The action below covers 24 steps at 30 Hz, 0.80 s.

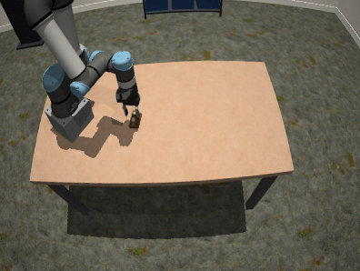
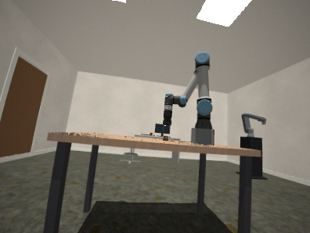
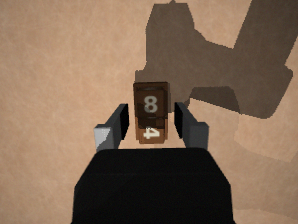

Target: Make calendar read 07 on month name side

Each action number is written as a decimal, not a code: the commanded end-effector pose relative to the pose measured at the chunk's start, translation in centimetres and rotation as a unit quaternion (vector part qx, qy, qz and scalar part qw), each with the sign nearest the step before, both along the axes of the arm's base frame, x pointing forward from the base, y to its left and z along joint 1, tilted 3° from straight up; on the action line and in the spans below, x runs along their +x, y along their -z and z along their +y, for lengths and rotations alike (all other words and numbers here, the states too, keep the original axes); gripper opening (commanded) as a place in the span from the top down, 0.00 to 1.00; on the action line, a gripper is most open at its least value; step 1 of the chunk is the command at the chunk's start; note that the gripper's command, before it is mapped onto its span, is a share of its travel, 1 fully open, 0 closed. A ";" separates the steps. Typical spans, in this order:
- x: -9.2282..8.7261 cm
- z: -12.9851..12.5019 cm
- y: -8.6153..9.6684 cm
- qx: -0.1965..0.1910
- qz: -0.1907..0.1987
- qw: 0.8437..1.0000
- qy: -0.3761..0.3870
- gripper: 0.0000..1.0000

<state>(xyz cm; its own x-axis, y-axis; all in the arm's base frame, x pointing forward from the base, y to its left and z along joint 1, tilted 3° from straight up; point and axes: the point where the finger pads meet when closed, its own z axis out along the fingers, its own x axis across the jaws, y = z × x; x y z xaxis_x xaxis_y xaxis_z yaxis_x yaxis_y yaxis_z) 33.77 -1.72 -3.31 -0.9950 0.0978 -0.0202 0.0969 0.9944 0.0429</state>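
In the wrist view the small brown calendar piece (image 3: 150, 112) lies on the table with a pale 8 on its far part and a white 4 on its near part. I cannot tell the tray from the cubes. My gripper (image 3: 151, 113) is open, with one finger on each side of the piece and a gap at both sides. In the top view the gripper (image 1: 130, 109) hangs straight down over the brown piece (image 1: 135, 120), low above the table. In the exterior view the gripper (image 2: 166, 132) stands just above the piece (image 2: 166, 138), which is tiny there.
The robot base (image 1: 68, 115) stands on the table's left end, close to the piece. The arm's shadow (image 1: 105, 132) falls on the wood beside it. A black stand (image 2: 250, 150) is to the right of the table.
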 end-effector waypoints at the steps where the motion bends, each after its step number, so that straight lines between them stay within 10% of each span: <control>1: 0.1 0.0 0.7 0.000 0.000 1.000 0.000 0.10; 24: 0.1 0.0 2.6 0.000 0.000 1.000 0.000 0.10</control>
<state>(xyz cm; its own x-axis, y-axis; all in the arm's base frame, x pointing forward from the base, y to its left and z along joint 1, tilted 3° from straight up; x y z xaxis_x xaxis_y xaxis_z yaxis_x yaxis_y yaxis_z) 33.87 -1.72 -5.79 -0.9950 0.0978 -0.0198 0.0969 0.9944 0.0431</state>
